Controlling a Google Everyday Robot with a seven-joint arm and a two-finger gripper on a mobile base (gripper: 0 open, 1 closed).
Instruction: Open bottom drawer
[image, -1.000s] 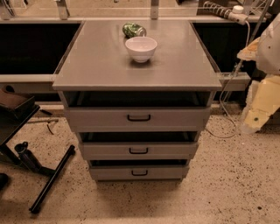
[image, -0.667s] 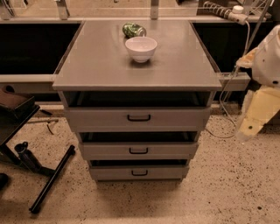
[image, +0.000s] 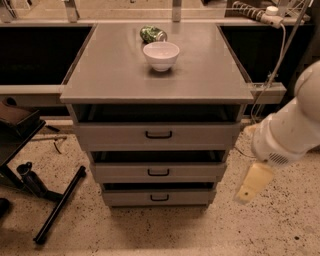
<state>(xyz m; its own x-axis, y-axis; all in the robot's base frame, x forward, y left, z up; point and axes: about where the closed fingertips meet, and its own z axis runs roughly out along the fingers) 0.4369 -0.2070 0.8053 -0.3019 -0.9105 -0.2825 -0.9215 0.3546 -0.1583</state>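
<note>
Closest in, my tool (image: 250, 184) hangs low on the right over the speckled floor (image: 280, 227), pale yellow and pointing downward from the end of my white arm (image: 292, 130). It touches nothing and sits well apart from the cabinet. It is open. On the floor at the left lies a black stand (image: 57, 207) with a long bar.

The bottom drawer (image: 125, 198) is to the left of my tool, at about the same height. It is the lowest and narrowest of the three grey fronts, with a small black handle (image: 159, 198) at its centre and a dark gap above its front panel. Above it comes the middle drawer (image: 125, 173), then the top drawer (image: 115, 135), the widest and tallest.

On the grey counter (image: 110, 75) a white bowl (image: 161, 55) stands upright, and a green can (image: 152, 34) lies just behind it. Farthest back, at the right, a power strip (image: 252, 12) trails a white cable (image: 280, 55).
</note>
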